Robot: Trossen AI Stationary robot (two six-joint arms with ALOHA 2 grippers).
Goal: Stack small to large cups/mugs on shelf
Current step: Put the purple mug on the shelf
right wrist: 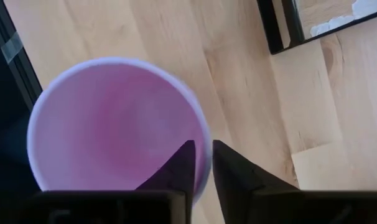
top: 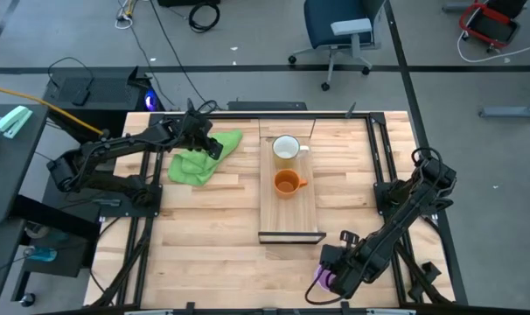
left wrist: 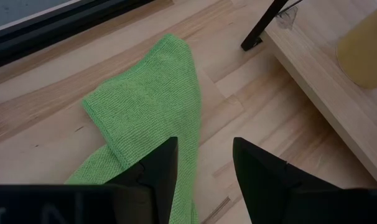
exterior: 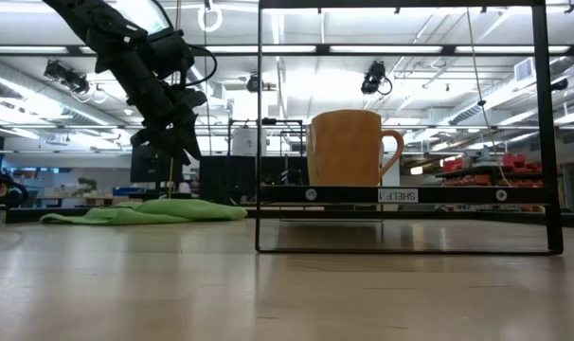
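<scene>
Two mugs stand on the shelf (top: 291,210): the white mug (top: 286,150) toward the far end and the orange mug (top: 287,183) just in front of it, both upright. In the low view we read a small label on the shelf's front edge (exterior: 398,195), upside down; it seems to say "SHELF", with a further character we cannot make out.

The purple mug (right wrist: 114,124) sits at the near edge of the tabletop (top: 212,236), well apart from the shelf. The right hand (right wrist: 201,165) is at it, one finger inside the rim and the other outside, closing on the mug's wall.

The left hand (left wrist: 201,168) hangs above the green cloth (top: 198,159) beside the shelf's far end, fingers spread and grasping nothing.
</scene>
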